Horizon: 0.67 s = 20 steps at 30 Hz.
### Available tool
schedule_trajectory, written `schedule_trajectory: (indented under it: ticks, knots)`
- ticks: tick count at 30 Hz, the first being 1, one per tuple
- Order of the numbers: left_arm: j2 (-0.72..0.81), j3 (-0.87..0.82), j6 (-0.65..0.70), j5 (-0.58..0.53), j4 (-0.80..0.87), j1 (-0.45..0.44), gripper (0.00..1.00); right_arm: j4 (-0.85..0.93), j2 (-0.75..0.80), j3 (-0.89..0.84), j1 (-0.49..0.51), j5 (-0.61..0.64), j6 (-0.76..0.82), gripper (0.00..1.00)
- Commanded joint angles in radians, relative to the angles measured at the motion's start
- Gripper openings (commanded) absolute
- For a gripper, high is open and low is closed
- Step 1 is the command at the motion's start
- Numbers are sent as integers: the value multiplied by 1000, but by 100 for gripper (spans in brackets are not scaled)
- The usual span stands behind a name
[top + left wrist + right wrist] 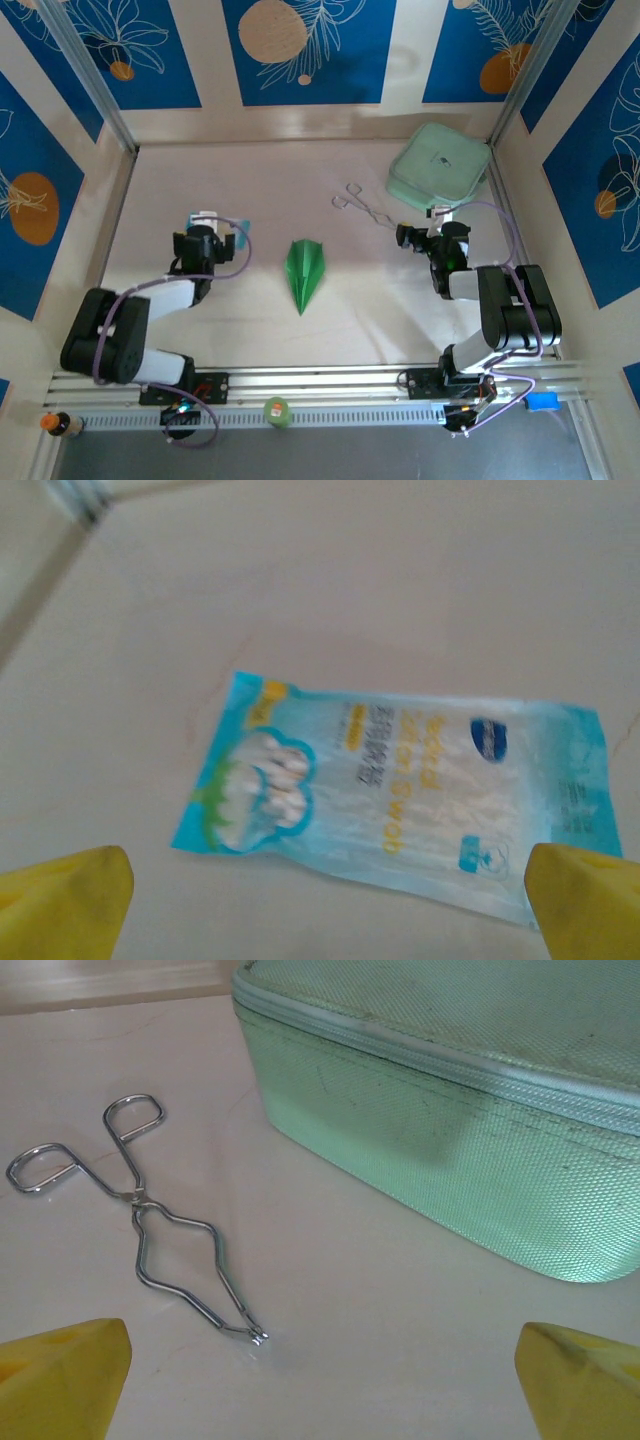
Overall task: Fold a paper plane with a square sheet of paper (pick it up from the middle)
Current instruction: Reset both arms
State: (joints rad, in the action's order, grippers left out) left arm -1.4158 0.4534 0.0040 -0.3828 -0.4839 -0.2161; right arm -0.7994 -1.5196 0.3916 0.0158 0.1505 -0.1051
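Green paper plane (305, 271) lies in the middle of the table (200, 330), both grippers empty.
Its long axis runs from the far edge to the near edge, and the sharp nose points to the near edge, a little left. The left gripper (320, 905) has its fingers wide apart above a light-blue cotton swab packet (390, 790) and holds nothing. The right gripper (320, 1385) also stands wide apart, near metal tongs (135, 1198) and a zipped mint-green case (450, 1110) in the far right corner; its contents are hidden.

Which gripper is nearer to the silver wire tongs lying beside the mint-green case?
Right. The right gripper, open, sits just to the near right of the silver wire tongs; the left gripper, also open, is far off to their left, by a light-blue printed packet.
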Motion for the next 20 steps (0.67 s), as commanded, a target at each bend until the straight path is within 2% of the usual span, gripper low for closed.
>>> schedule_trajectory:
  ticks: [1,3,6,7,8,11,20]
  knots:
    - [-36,32,107,132,-133,18,100,-32,-4,13,2,22,-8,99]
    - [-61,-47,118,145,-329,36,100,-33,-4,13,2,22,-8,99]
    - [-164,-148,59,200,-615,100,100,-32,-3,13,1,22,-8,99]
    - [-167,-148,56,208,-621,104,100,-32,-4,13,1,22,-8,99]
    - [-134,-126,47,238,-519,113,100,-32,-4,13,1,21,-8,99]
    - [-144,-81,19,282,-448,153,100,-32,-4,15,1,20,-8,99]
    - [-149,-87,30,294,-471,150,100,-30,-4,14,0,18,-8,99]
